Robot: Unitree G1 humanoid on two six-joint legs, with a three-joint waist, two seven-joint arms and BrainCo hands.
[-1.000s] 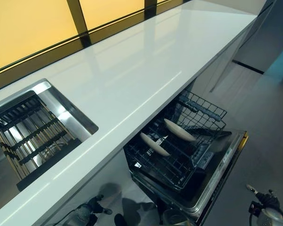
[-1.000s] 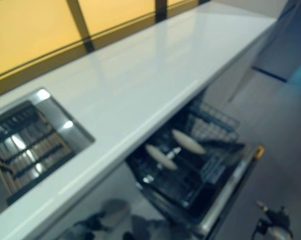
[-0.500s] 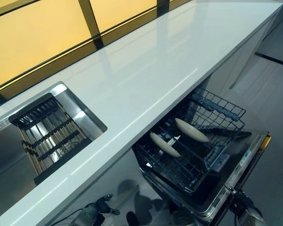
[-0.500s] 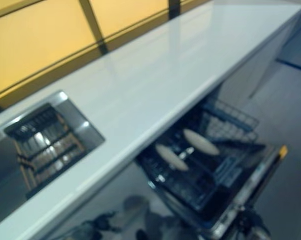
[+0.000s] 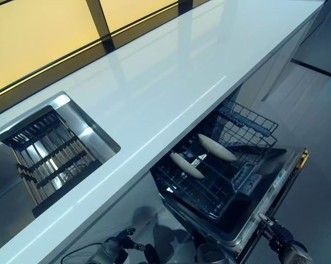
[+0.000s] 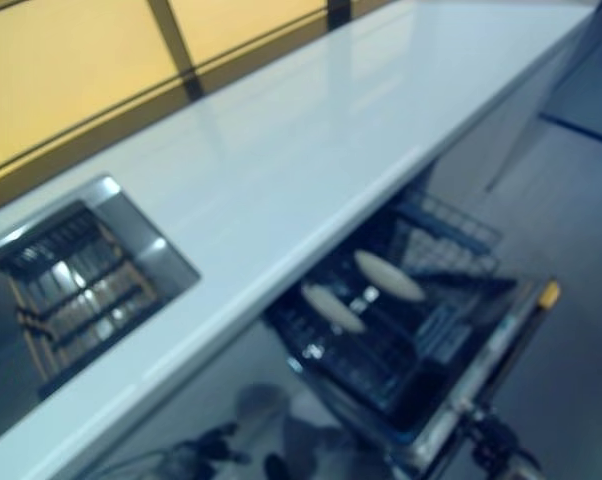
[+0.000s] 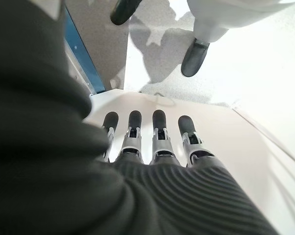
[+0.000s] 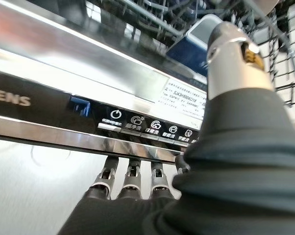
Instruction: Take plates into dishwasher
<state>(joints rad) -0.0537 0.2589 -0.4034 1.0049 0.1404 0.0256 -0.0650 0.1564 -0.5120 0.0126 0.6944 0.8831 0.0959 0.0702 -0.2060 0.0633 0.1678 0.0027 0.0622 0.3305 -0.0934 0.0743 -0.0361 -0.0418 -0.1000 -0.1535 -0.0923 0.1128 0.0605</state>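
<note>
Already 2 plates [image 5: 217, 147] stand on edge in the lower rack [image 5: 248, 122] of the open dishwasher, long axes running roughly perpendicular to the countertop [image 5: 171, 77] edge. The right hand [image 8: 133, 178] hooks straight fingers under the door [image 5: 281, 184]; lifting it with the rack out would jam. The left hand [image 7: 155, 139] hangs open, empty.

Bright, even light – pale glare streaks along the desk [image 5: 171, 82]. Right eye view blurred throughout. Dishwasher [image 5: 231, 187] interior dim.

2 plates [image 5: 186, 165] upright in dishwasher rack [image 5: 248, 125]
</note>
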